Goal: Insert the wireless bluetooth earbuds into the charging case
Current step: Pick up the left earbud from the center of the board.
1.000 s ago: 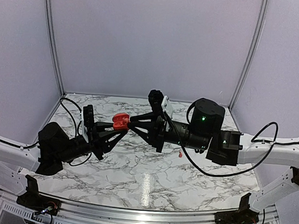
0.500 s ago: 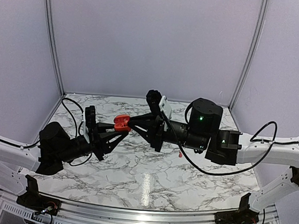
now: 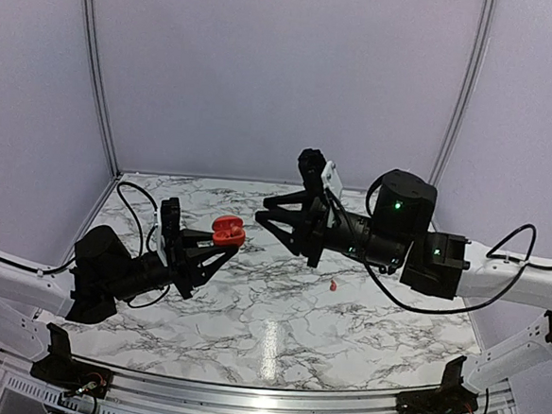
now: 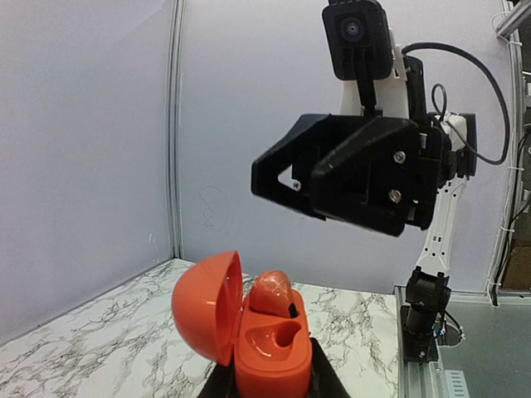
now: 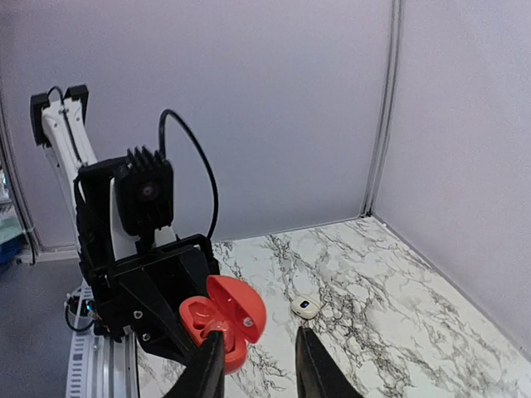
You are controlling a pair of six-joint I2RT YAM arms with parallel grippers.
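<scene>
My left gripper (image 3: 224, 244) is shut on the base of the red charging case (image 3: 228, 230) and holds it above the table, lid open. In the left wrist view the lid (image 4: 206, 305) stands to the left. One red earbud (image 4: 272, 293) sits in the far socket, and the near socket (image 4: 280, 340) is bare. My right gripper (image 3: 261, 211) is open and empty, a little right of the case and apart from it. In the right wrist view the case (image 5: 224, 319) is just beyond my open fingers (image 5: 207, 369). A second red earbud (image 3: 333, 286) lies on the marble table.
A small white object with a dark spot (image 5: 304, 307) lies on the marble table (image 3: 277, 330) beyond the case. Grey walls close the back and sides. The right arm's body (image 3: 402, 230) hangs over the table's right half.
My right gripper has drawn back to the right and upward, away from the case, with its jaws apart. The case stays in my left gripper, nearly still.
</scene>
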